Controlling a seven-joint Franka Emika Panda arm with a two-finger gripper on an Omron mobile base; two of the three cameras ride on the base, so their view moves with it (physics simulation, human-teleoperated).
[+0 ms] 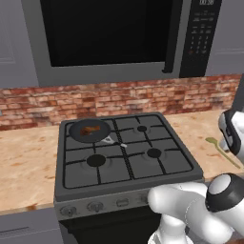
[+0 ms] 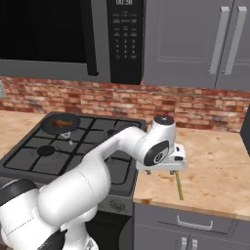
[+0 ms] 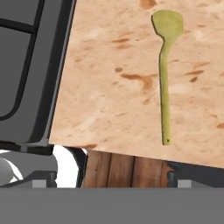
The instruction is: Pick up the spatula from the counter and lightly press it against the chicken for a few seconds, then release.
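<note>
Lying flat on the speckled tan counter point(image 3: 109, 100) beside the stove point(image 3: 26, 65), the spatula point(image 3: 164, 83) is showing a thin yellow-green handle widening into a rounded, flat blade. The gripper point(image 3: 111, 177) is hovering above it, jaws spread wide, gripping nothing.
</note>
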